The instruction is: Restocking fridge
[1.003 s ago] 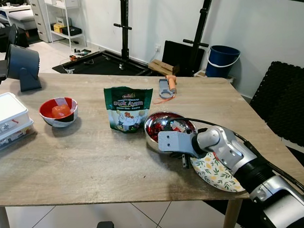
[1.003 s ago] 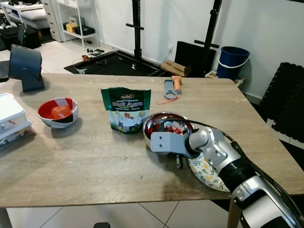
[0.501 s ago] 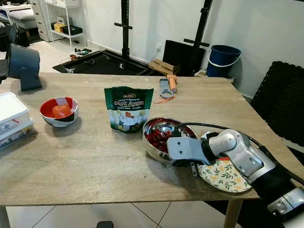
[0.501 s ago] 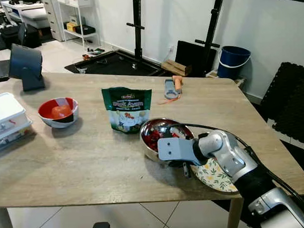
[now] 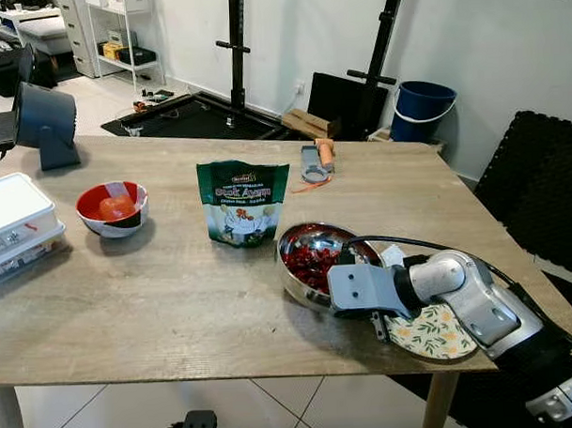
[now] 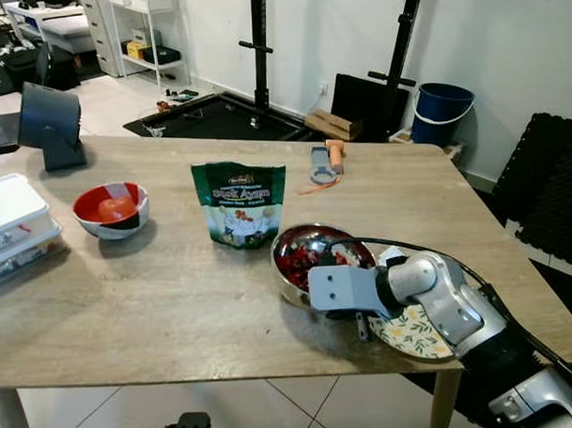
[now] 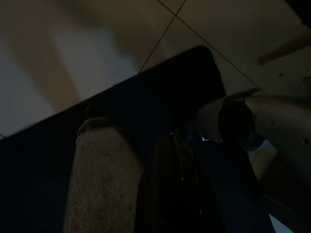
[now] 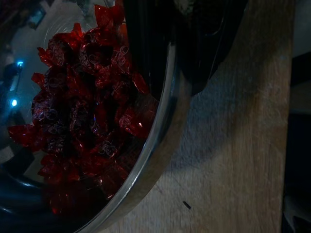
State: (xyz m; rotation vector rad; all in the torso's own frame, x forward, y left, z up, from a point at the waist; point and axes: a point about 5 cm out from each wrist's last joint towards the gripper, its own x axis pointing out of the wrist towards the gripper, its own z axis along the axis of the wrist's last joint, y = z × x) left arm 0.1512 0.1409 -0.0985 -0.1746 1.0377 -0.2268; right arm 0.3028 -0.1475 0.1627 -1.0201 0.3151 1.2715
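Nearest to us, our right end effector (image 5: pixel 376 316) sits at the near right edge of the wooden table (image 5: pixel 157 284), its grey wrist block lying against the near rim of a steel bowl (image 5: pixel 302 274). In the right wrist view one finger (image 8: pixel 146 34) reaches inside the rim and the other (image 8: pixel 209 48) stays outside it, so the pair is clamped on the bowl's wall. The bowl holds red foil-wrapped candies (image 8: pixel 82 111) heaped against its side. Just beside the bowl, partly under our forearm, lies a floral plate (image 5: pixel 431 329) that touches the table's front right corner area.

Our left end effector (image 7: pixel 170 194) hangs below in deep shade over a tiled floor (image 7: pixel 233 29); we cannot tell whether its fingers are apart or together.

Beyond the bowl a green stand-up pouch (image 5: pixel 242 202) stands upright near the middle of the table. To its left sits a red bowl (image 5: pixel 112 209) with an orange-red fruit in it, and at the left edge a white lidded container (image 5: pixel 14 222). Further back, a small orange-handled tool (image 5: pixel 314 162) lies near the far edge, well apart from the pouch. A dark fan-like device (image 5: pixel 43 123) stands at the far left corner. Past the table we see a blue bucket (image 5: pixel 421 108) on the floor by the white wall, and black foam mats to the right.
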